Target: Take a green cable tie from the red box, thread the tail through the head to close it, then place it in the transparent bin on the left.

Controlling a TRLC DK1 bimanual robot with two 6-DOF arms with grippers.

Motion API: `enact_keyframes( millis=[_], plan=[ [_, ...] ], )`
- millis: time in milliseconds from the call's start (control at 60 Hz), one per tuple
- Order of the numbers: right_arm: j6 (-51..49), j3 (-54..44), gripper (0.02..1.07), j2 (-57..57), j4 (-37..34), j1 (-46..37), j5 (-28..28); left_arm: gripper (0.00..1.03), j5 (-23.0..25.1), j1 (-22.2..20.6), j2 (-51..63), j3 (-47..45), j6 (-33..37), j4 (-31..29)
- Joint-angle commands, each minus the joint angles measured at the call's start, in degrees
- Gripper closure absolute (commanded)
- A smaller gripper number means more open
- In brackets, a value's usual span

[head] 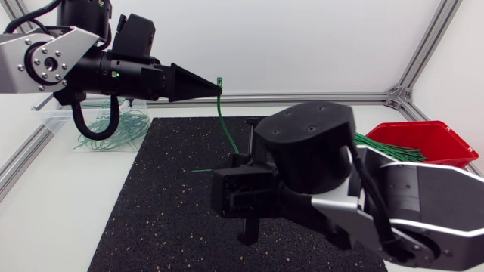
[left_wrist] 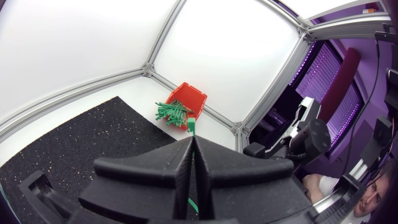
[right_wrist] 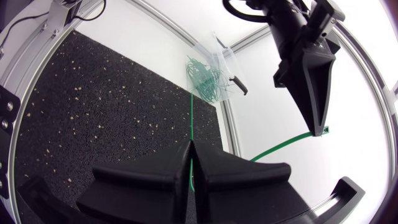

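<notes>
Head view: the left gripper (head: 215,89) stood above the far edge of the black mat (head: 166,211), its fingers pressed together on the head end of one green cable tie (head: 224,121). The strap curved down from there to the right arm's gripper over the middle of the mat, and a short green tail stuck out sideways past it. The right fingertips could not be made out from above, as the wrist body covered them.

Right wrist view filled that gap. The right gripper (right_wrist: 189,148) was clamped on the strap, fingers meeting with only the tie between them. One straight length ran ahead of the tips, and the rest arced away beside the gripper up to the left gripper's tip. This view also showed the transparent bin (right_wrist: 214,62) ahead, past the mat's corner, with a tangle of green ties (right_wrist: 205,84) in it.

Left wrist view: closed fingers, with the tie's head poking out just beyond the tips. The red box (left_wrist: 188,98) lay ahead, off the mat, with a bundle of green ties (left_wrist: 173,113) spilling over its near side.

Surface: speckled mat on a white table (head: 60,196), with aluminium rails (head: 302,97) along the edges.
</notes>
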Motion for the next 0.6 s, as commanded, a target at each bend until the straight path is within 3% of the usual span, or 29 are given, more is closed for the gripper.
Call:
enact_keyframes(
  millis=[0, 283, 583],
  plan=[
    [3.86, -1.76, 1.02, -2.09, 0.32, 0.66, 0.95, 1.00, -0.42, -1.47, -2.50, -2.14, -2.10, 0.37],
    [4.56, -11.08, 1.02, -8.68, 10.95, 2.06, 2.44, 1.00, -1.47, -3.31, -2.76, -2.32, -4.03, 1.60],
    [2.36, -17.05, 1.02, -8.07, 23.00, 1.80, 2.62, 1.00, -1.91, -3.75, -2.76, -2.32, -4.65, 2.04]
  ],
)
